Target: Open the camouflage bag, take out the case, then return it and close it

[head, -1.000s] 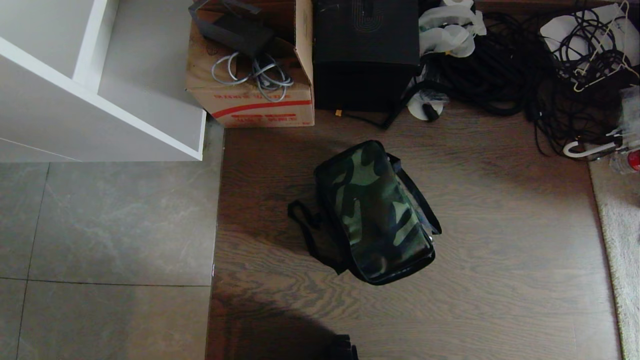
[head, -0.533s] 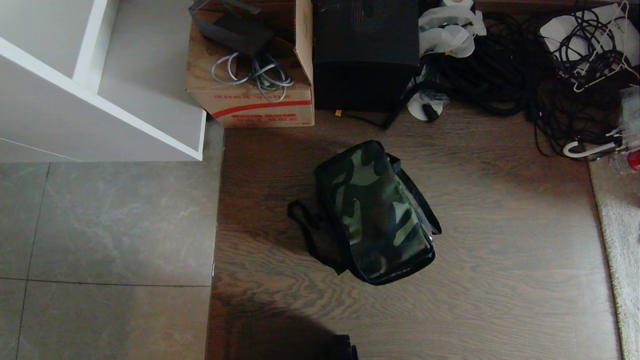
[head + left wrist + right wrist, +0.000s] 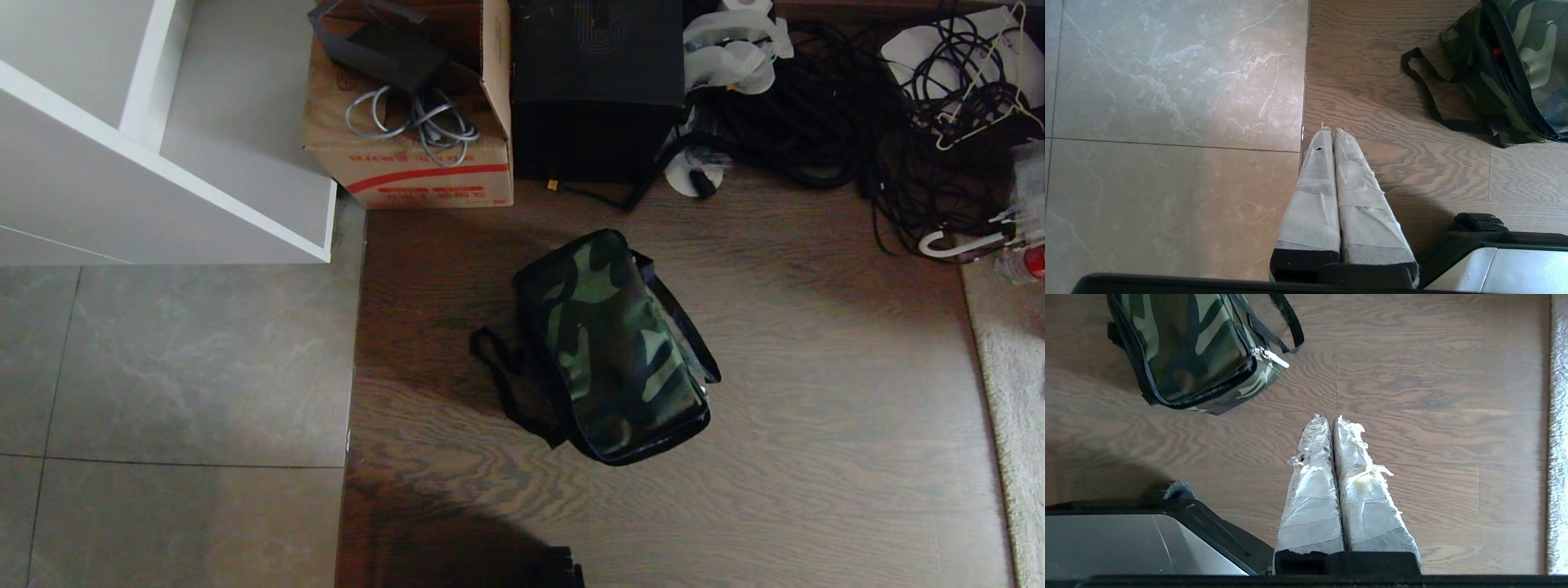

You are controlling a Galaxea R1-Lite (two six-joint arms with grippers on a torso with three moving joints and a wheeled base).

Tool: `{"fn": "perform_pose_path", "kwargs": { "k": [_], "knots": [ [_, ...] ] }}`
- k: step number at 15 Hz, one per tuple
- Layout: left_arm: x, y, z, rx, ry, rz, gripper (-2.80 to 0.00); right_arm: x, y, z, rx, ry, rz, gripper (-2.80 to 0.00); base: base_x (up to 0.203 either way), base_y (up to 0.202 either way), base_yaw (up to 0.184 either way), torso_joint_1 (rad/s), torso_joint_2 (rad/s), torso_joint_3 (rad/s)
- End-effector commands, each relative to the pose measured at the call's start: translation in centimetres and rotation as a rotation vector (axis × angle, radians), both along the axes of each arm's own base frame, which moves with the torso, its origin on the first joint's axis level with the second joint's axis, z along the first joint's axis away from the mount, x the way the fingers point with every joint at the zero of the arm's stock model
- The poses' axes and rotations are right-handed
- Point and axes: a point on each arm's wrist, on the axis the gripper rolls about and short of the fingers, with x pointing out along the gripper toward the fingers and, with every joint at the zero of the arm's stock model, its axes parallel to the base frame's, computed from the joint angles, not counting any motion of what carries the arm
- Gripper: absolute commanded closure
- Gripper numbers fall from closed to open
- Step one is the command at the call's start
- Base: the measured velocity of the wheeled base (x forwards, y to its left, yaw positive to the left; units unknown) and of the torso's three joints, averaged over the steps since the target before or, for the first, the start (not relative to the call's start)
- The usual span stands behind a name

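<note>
On wooden floor, zipped camouflage bag (image 3: 614, 347) lengthwise near-to-far

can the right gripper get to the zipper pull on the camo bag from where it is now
Probably yes: the right gripper hangs shut above bare wooden floor, and nothing lies between it and the zipper pull on the closed camouflage bag.

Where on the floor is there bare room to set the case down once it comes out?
Bare wood lies right of the camouflage bag, out to the pale rug, and on its near side. Grey tile is bare to its left. The far side is crowded: cardboard carton, black box, cable tangle.
</note>
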Motion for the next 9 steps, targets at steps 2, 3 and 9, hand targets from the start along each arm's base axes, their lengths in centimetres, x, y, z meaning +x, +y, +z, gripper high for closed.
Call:
{"fn": "perform_pose_path", "kwargs": {
  "k": [2, 3, 9],
  "knots": [
    [0.01, 0.00, 0.01, 0.000, 0.001, 0.000, 0.00, -0.03, 0.00, 0.02, 0.002, -0.005, -0.001, 0.00, 0.000, 0.000, 0.000, 0.000, 0.00, 0.000],
    [0.00, 0.00, 0.02, 0.000, 0.000, 0.000, 0.00, -0.03, 0.00, 0.02, 0.002, -0.005, -0.001, 0.00, 0.000, 0.000, 0.000, 0.000, 0.00, 0.000],
    [0.00, 0.00, 0.03, 0.000, 0.000, 0.000, 0.00, -0.03, 0.00, 0.02, 0.002, -0.005, -0.001, 0.00, 0.000, 0.000, 0.000, 0.000, 0.00, 0.000]
  ]
}}
